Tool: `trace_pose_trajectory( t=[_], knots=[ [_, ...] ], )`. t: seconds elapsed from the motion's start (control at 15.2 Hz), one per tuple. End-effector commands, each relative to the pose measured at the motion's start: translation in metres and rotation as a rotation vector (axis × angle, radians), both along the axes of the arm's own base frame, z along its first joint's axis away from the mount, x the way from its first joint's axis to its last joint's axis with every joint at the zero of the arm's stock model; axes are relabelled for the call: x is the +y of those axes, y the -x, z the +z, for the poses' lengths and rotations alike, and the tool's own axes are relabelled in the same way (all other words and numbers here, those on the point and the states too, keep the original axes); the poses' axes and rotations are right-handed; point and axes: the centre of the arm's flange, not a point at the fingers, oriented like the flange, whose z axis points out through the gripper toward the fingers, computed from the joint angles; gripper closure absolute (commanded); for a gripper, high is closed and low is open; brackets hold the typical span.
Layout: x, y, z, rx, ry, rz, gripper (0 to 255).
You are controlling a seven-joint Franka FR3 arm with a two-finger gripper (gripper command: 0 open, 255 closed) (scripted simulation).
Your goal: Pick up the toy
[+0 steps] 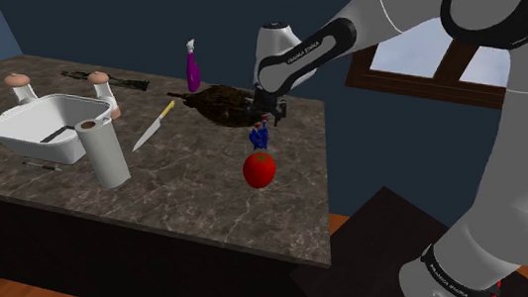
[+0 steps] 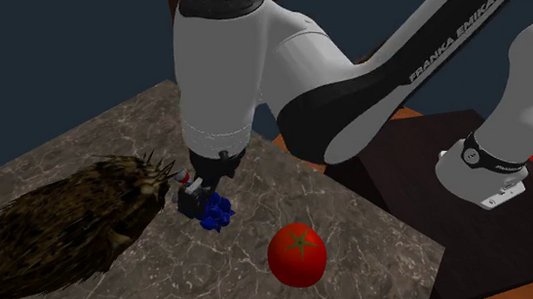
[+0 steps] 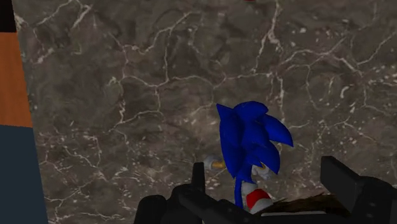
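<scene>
from my seat the black two-finger tool sits low over the dark, pale-veined marble desk. its fingers are apart, and the small blue spiky hedgehog toy is between them, touched by neither as far as i can see. the toy is off centre, nearer one finger than the other.

that offset is my first worry. i judge that on closing, the nearer finger would meet the toy first and push or tip it before the other arrives. the toy's back is all pointed quills tapering to tips, with a white and red shoe below, so flat pads could land on a slope and squeeze it out. it looks hard and glossy, which would not help the grip.

the shaggy brown feathered owl figure lies just beside the tool, its bristly tufts close to the fingers. a drift that way could snag it or drag it along. the smooth round red tomato with a green star-shaped calyx rests near the toy, toward the desk's edge. i reckon a knock could roll it off the polished stone.
</scene>
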Motion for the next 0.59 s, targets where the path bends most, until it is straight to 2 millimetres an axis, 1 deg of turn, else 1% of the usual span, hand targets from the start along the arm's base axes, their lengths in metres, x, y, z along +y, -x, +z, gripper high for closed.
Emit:
trace_pose_trajectory(
  t=[0.0,0.07,0.46,0.53],
  knots=[
    [-0.010,-0.019,-0.018,-0.002,-0.004,-0.053,0],
    [-0.011,-0.020,-0.019,-0.002,-0.004,-0.056,0],
    [-0.011,-0.020,-0.051,-0.002,-0.004,-0.056,0],
    [-0.011,-0.020,-0.059,-0.002,-0.004,-0.056,0]
  ],
)
